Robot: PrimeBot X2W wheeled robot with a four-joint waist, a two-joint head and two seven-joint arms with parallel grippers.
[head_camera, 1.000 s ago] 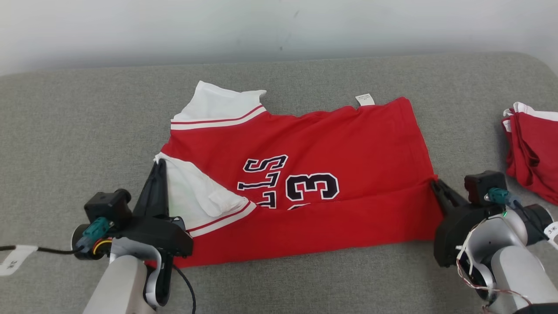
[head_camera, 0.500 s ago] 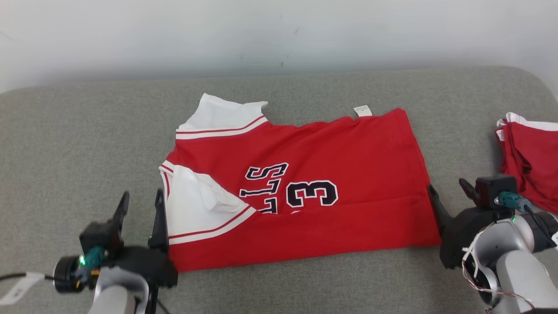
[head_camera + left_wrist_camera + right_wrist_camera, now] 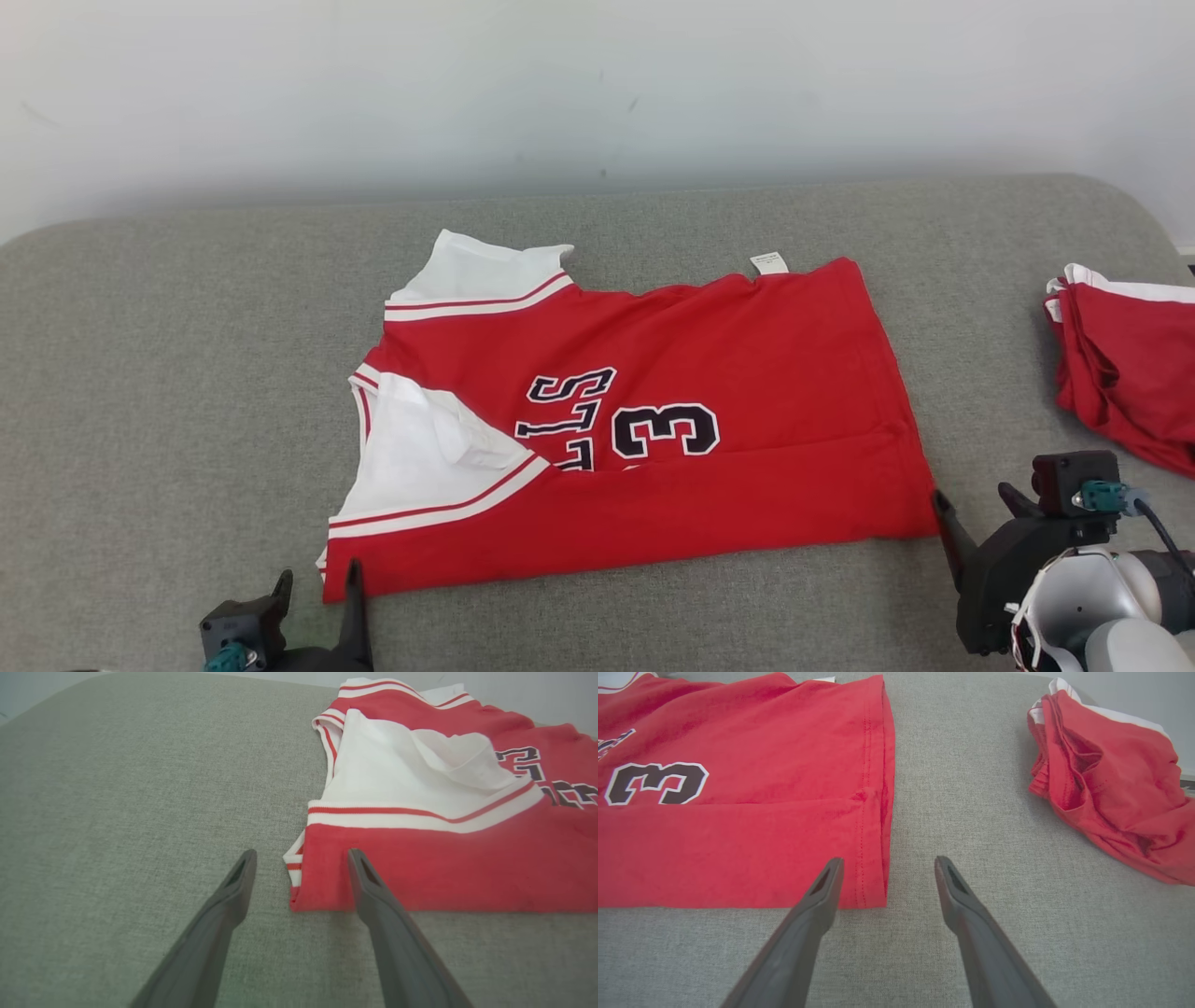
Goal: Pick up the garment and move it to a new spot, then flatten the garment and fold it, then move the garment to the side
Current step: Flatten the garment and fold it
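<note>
- Grey woven upholstery covered the padded surface (image 3: 168, 373) that carried everything. Its far edge ran along a pale wall.
- The red garment (image 3: 747, 355), a jersey with white sleeves and dark lettering, lay in the middle of the surface. Its sleeves pointed toward the left edge and its hem toward the right edge.
- A near strip of the jersey lay doubled up over the lettering, so we judged the folding step to be in hand, with one lengthwise fold laid.
- We judged that the next move called for a fresh pinch on two corners, probably those of the near long edge. The shift to the side was not yet done.
- A second red heap (image 3: 1130, 373) sat at the right edge, well apart from the jersey.
- The right gripper (image 3: 888, 859) hung low at the jersey's near right corner. Its jaws were spread and pinching nothing, with one finger over the hem and the other over bare upholstery.
- The left gripper (image 3: 302, 853) hung likewise at the near left corner, jaws spread and empty, straddling the red corner. We could not tell whether either finger touched the cloth.
- A small white label (image 3: 768, 263) stuck out at the jersey's far edge.
</note>
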